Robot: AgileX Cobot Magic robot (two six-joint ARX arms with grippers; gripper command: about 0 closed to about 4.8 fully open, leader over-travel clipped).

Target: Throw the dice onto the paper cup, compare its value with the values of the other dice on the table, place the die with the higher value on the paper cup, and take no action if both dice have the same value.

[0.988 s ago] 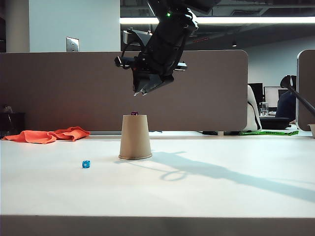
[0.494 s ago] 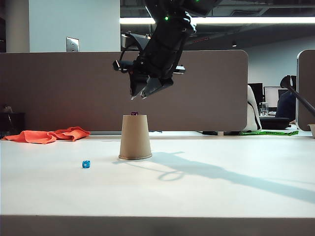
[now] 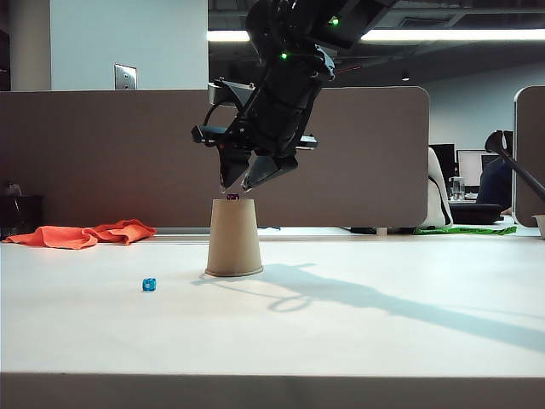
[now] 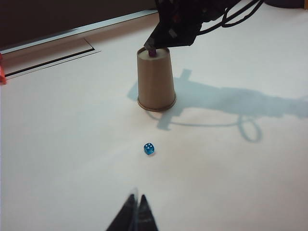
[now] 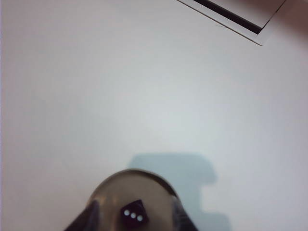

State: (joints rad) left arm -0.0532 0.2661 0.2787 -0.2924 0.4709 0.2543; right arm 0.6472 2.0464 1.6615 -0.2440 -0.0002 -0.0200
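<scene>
Right end effector spread, tilted down over purple die atop paper cup | left end effector pressed together

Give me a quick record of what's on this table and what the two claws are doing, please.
cup: tan paper cup, upside down on the white table
purple die: dark purple die on the cup's top, three pips up
blue die: light blue die on the table, apart from the cup
right gripper: right gripper just above the purple die, fingers apart, holding nothing
left gripper: left gripper shut, empty, away from the cup
background: orange cloth at the table's far edge
</scene>
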